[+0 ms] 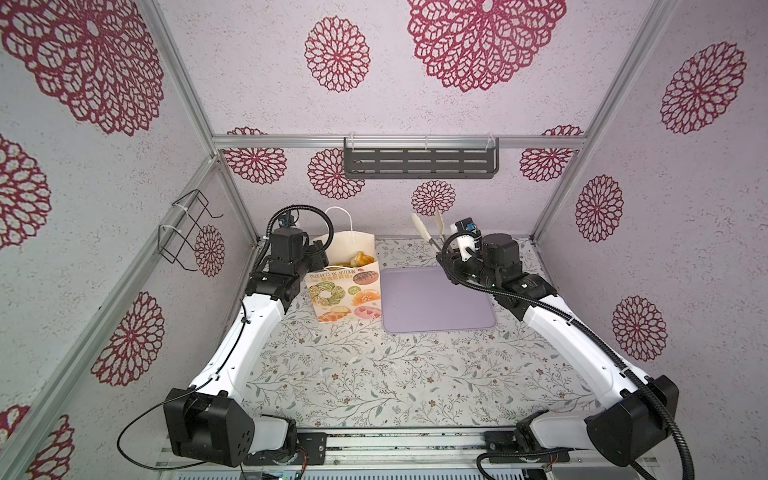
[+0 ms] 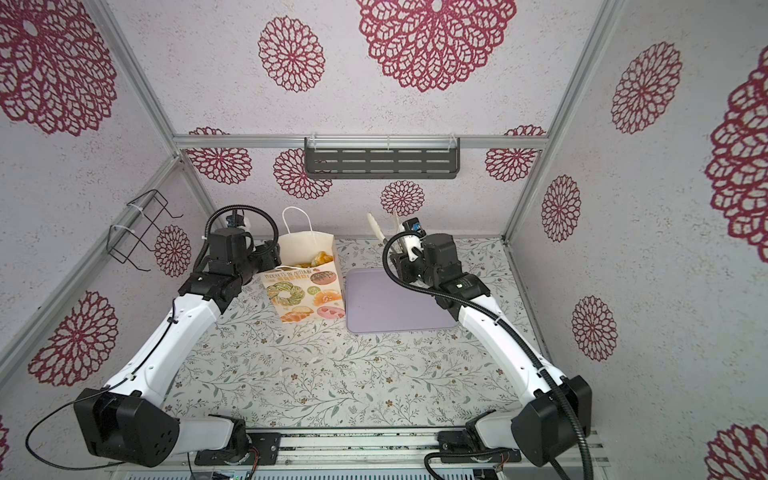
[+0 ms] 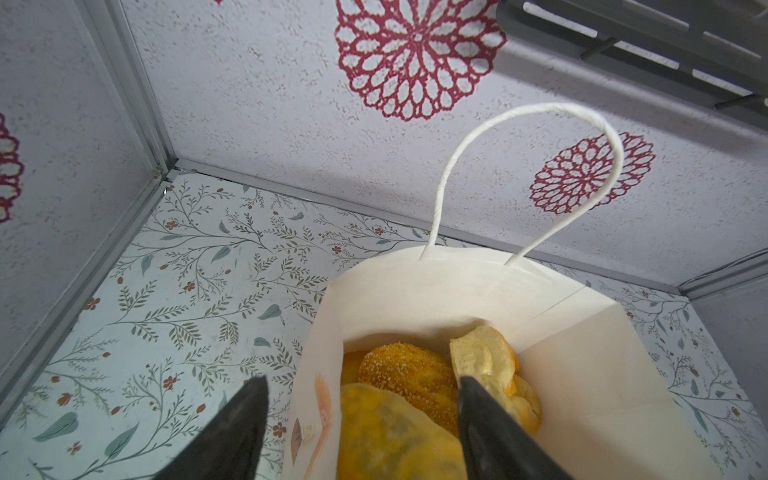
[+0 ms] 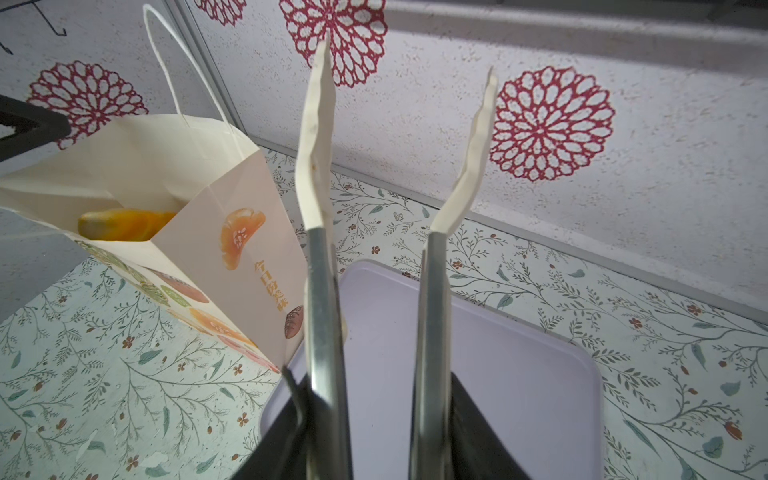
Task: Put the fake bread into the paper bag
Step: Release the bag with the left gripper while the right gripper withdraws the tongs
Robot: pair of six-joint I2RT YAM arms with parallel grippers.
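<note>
Fake bread (image 3: pixel 407 382) seemingly half-hidden in paper bag (image 3: pixel 582 374)

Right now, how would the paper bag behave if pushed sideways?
Likely to tip: the paper bag stands tall and upright. Its thin paper walls would probably buckle. The fake bread inside may weigh its base down slightly.

Overhead and wrist views share the paper bag (image 1: pixel 345 299).

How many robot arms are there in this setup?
2. The left arm is at the paper bag; the right arm holds tongs near the purple tray. No others show.
</note>
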